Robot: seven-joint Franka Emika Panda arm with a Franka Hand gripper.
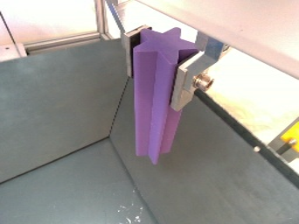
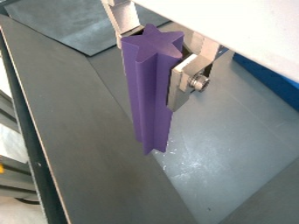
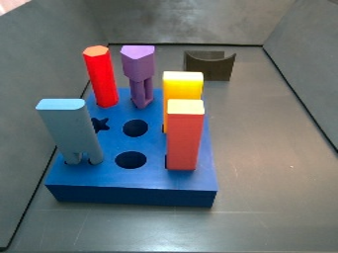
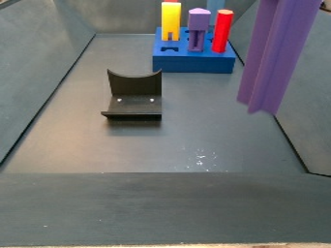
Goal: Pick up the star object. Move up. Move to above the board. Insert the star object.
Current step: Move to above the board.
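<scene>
Wrist views: the star object (image 1: 158, 96) (image 2: 149, 92) hangs upright between the silver fingers (image 1: 191, 79), clear of the dark floor below it
Gripper: the gripper (image 1: 162, 51) (image 2: 155, 48) is closed on the upper part of the star object, one plate on each side
Side view, star: the star object (image 4: 276, 53) shows at the right edge, lifted off the floor; the gripper itself is cut off by the frame
Board: the board (image 3: 158, 188) (image 4: 175, 60) lies flat, its star-shaped hole (image 3: 101, 124) empty, well apart from the star object
Pegs in board: red peg (image 3: 99, 75), purple peg (image 3: 137, 73), yellow block (image 3: 184, 87), orange block (image 3: 185, 133), light blue block (image 3: 66, 128)
Beyond: dark open cradle (image 3: 209, 64) (image 4: 132, 97), standing upright on its flat base
</scene>
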